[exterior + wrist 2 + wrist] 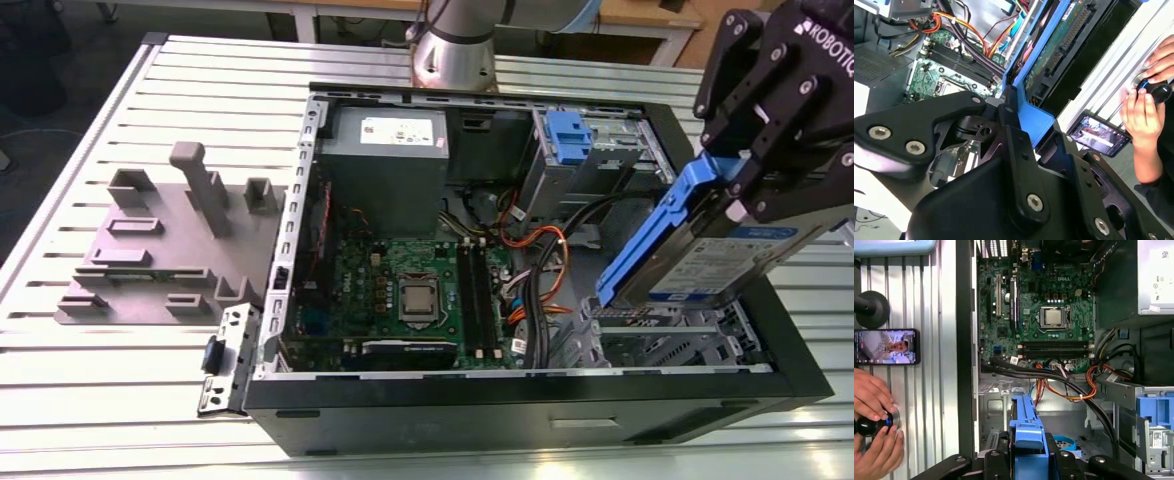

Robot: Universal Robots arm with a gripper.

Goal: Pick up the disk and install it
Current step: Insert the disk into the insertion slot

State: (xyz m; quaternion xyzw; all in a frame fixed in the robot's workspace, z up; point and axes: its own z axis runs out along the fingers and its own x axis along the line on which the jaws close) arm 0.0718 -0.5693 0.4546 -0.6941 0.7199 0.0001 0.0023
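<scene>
While the claw grips the disk by its blue frame — rigid, probably hefty, shock-sensitive — those plastic edges seem the safest hold.

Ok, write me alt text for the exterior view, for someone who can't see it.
The gripper holds the disk tilted over the drive cage at the exterior view's right of an open computer case. Its motherboard is exposed; a grey fixture sits on the table beside it.
</scene>
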